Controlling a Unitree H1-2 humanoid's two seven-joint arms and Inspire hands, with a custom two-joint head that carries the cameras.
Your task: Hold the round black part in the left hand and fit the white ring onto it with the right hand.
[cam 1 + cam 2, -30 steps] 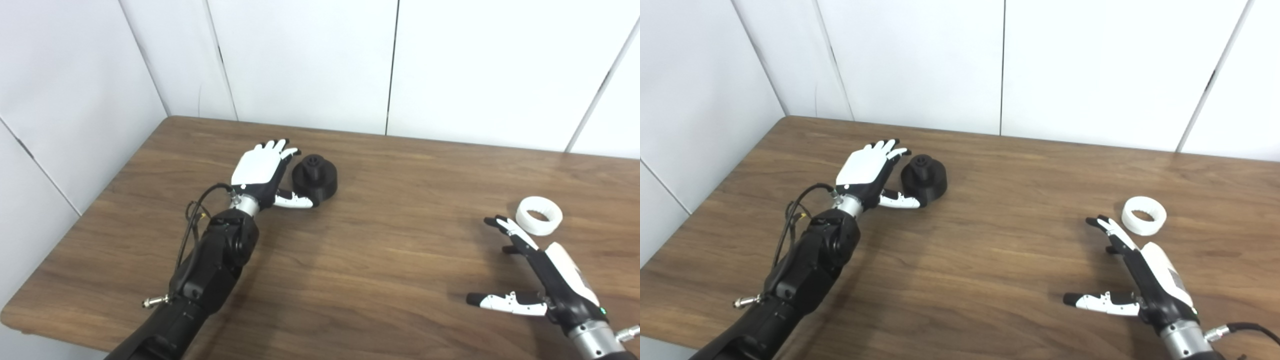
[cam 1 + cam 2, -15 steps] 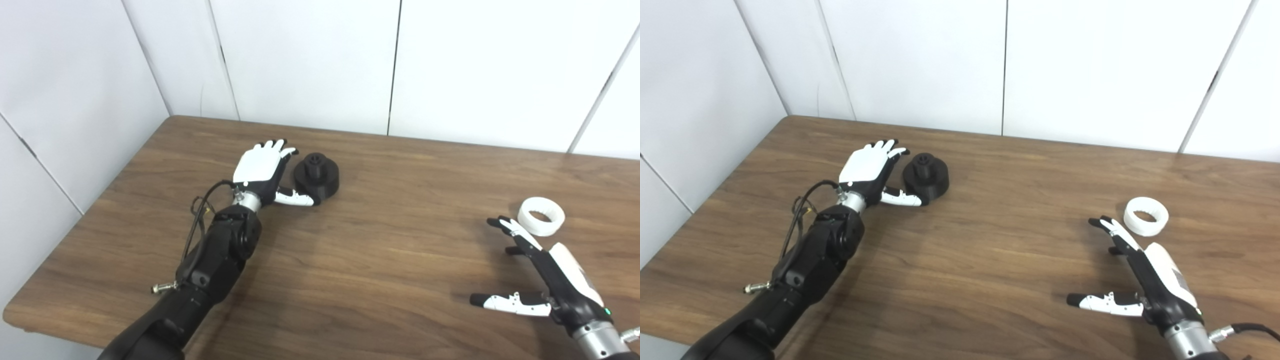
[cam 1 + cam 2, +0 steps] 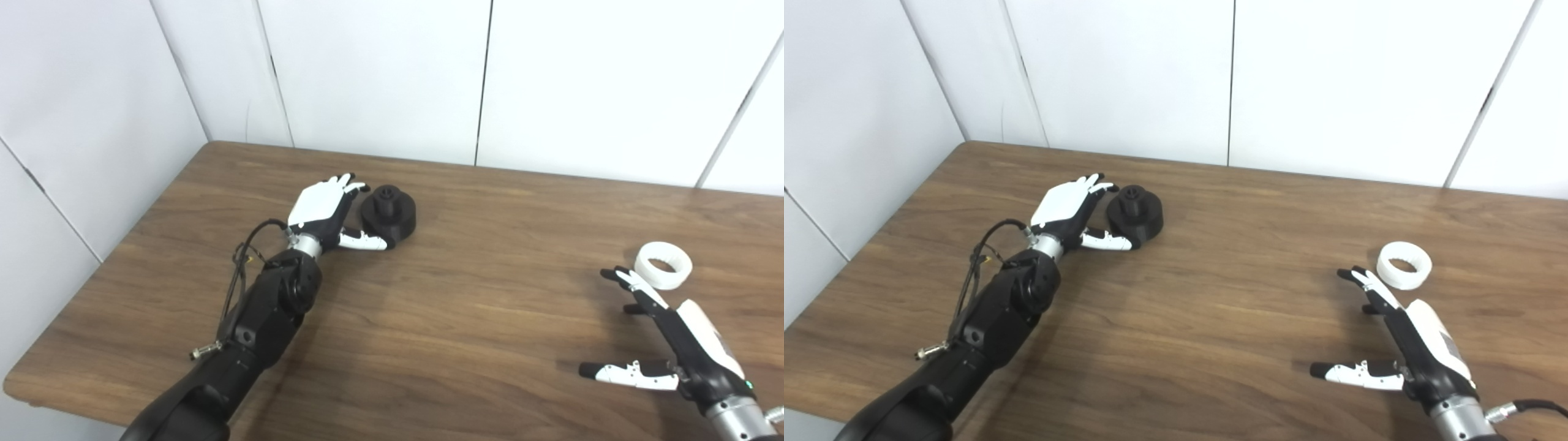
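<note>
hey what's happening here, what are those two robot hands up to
A humanoid robot is setting up to put two parts together on a wooden table. Its left hand is open right beside the round black part, thumb reaching under its near side, but has not closed on it. Its right hand is open too, fingertips just short of the white ring, which lies flat on the table. Neither piece has been lifted yet.
</note>
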